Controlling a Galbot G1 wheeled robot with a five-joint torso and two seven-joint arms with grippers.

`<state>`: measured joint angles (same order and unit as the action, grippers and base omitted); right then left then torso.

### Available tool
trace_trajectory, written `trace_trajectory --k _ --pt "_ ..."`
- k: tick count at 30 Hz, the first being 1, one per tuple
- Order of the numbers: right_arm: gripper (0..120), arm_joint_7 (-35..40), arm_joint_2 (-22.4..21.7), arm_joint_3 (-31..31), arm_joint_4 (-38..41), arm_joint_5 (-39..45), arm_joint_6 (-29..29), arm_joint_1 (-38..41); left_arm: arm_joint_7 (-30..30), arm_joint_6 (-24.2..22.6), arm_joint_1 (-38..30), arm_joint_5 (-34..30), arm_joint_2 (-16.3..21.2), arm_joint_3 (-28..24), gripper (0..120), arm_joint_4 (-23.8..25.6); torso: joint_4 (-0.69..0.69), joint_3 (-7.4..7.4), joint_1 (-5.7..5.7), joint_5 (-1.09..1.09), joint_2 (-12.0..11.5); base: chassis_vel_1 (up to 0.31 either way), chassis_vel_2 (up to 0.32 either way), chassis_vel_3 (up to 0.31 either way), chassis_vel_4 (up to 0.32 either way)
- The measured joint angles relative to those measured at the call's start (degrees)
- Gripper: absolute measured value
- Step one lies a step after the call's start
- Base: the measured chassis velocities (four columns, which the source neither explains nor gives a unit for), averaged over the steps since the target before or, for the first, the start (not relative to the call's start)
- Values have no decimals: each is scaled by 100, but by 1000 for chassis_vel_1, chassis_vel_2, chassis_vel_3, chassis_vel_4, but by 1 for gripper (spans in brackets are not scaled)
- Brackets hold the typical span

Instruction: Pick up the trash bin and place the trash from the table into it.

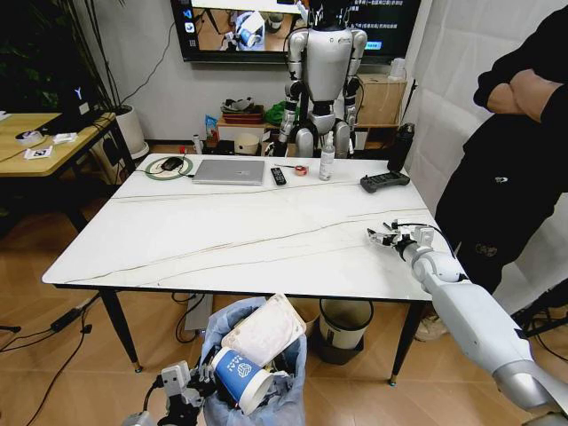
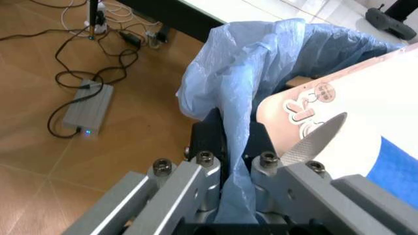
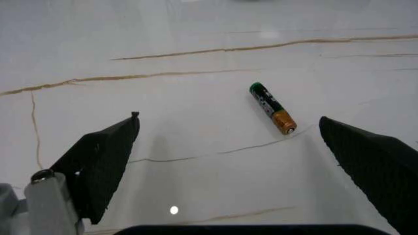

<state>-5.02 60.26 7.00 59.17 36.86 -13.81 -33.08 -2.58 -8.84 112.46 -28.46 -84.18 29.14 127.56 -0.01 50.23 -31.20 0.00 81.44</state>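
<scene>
The trash bin (image 1: 257, 390), lined with a crinkly light-blue bag (image 2: 261, 63), stands low in front of the table's (image 1: 222, 240) near edge. My left gripper (image 1: 191, 388) (image 2: 234, 147) is shut on the bin's bagged rim. Trash sits inside it: a blue-white paper cup (image 1: 238, 373) (image 2: 398, 171) and a white and pink pack (image 1: 264, 330) (image 2: 313, 98). Over the table's right side hovers my right gripper (image 1: 386, 236) (image 3: 228, 117), open. A small green and gold battery (image 3: 272, 107) lies on the tabletop between its fingers (image 3: 104, 161), untouched.
At the table's far edge lie a laptop (image 1: 229, 170), a remote (image 1: 278, 176), a spray bottle (image 1: 327, 161) and a black controller (image 1: 384, 182). A white bin with black rim (image 1: 344, 324) stands under the table. A person (image 1: 515, 142) stands at right. Cables and a power adapter (image 2: 83, 110) lie on the floor.
</scene>
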Motion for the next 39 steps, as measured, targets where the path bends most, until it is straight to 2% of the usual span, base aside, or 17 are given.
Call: trace_trajectory --k 9,12,15,19,22,26,30,34,39 --pt "98 -69 98 23 -329 -163 125 106 4 7 23 18 -12 2 0 27 0 0 0 -1 0 0 0 0 0" --pt "86 -73 111 43 -378 -199 151 122 5 7 22 19 -12 1 0 27 0 0 0 -1 0 0 0 0 0" --pt "79 -73 97 46 -379 -200 152 126 5 7 19 19 -12 -5 0 27 0 0 0 0 0 0 0 0 0" --pt "59 -79 33 51 -358 -196 148 125 6 8 11 19 -7 -16 0 27 0 0 0 2 0 0 0 0 0" --pt "53 -81 13 47 -346 -195 148 115 6 7 10 17 -3 -19 0 27 0 0 0 2 0 0 0 0 0" --pt "32 -86 -23 40 -320 -198 148 95 6 7 11 11 12 -22 0 32 0 0 0 1 0 0 0 0 0" --pt "23 -86 -51 36 -289 -202 145 75 6 7 16 8 18 -24 0 39 1 0 0 1 0 0 0 0 0" --pt "5 -86 -92 33 -229 -252 145 15 6 11 19 -1 33 -28 0 40 0 0 0 0 0 0 0 0 0" --pt "0 -86 -123 24 -146 -294 147 -45 7 15 17 -5 49 -29 0 40 0 0 0 0 0 0 0 0 0"
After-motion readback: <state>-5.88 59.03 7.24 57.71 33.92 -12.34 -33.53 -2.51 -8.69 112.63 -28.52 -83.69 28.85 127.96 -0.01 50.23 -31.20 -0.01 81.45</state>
